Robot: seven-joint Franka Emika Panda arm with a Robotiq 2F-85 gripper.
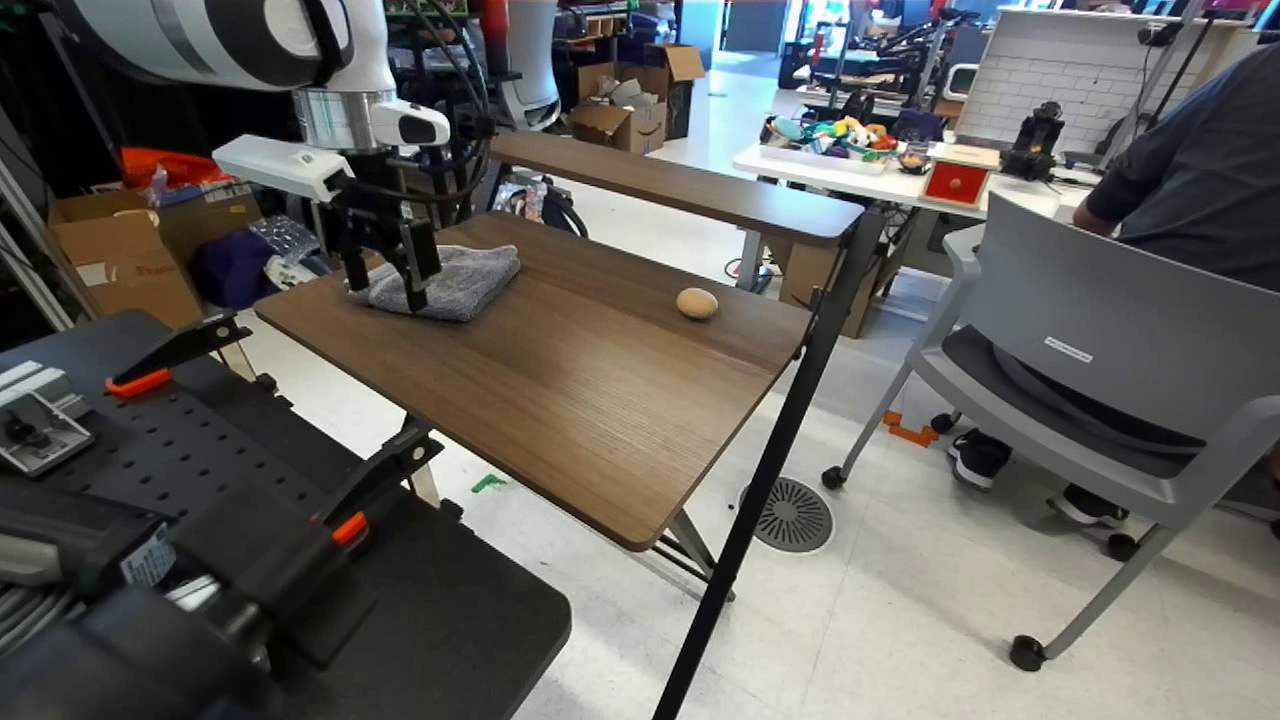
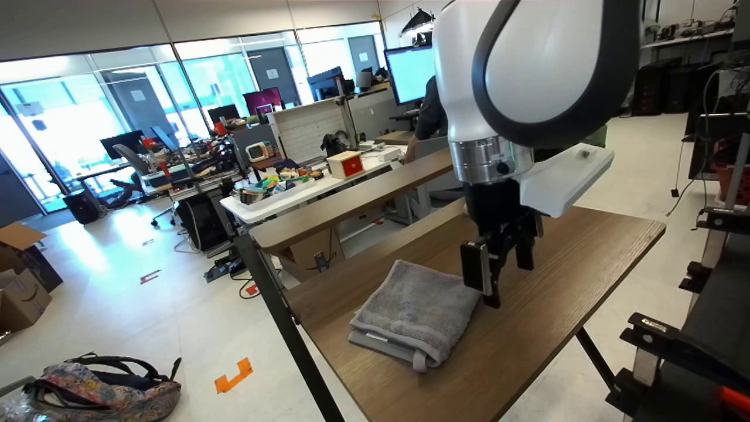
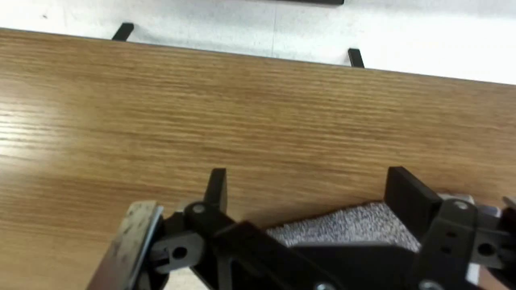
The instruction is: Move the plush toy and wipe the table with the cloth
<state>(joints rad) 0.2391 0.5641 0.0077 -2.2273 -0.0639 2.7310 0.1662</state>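
One grey terry towel (image 2: 413, 310) folded on the wood-top counter (image 1: 600, 390); pincer (image 3: 309, 181) spread, holding nothing, by its edge, contact unclear. Egg-shaped tan plush toy (image 1: 697, 303) well apart, toward counter's other end. Step in hand reads as towel pick: centre over towel, descend straight, pinch several layers, wipe clear of toy. Towel tag (image 2: 377, 337), chair-back sticker (image 1: 1068, 349): too small to read. Cardboard box (image 2: 23, 308): Amazon-style smile arrow.

Over on the left of the brown, wood-grained counter (image 1: 560, 360), in an exterior view, there's the cloth (image 1: 467, 283), a grey towel folded in layers into a rough square, slightly rumpled. Well apart from it, across to the right and close to the far edge, the plush toy (image 1: 697, 303) sits on the wood, a small oval tan lump.
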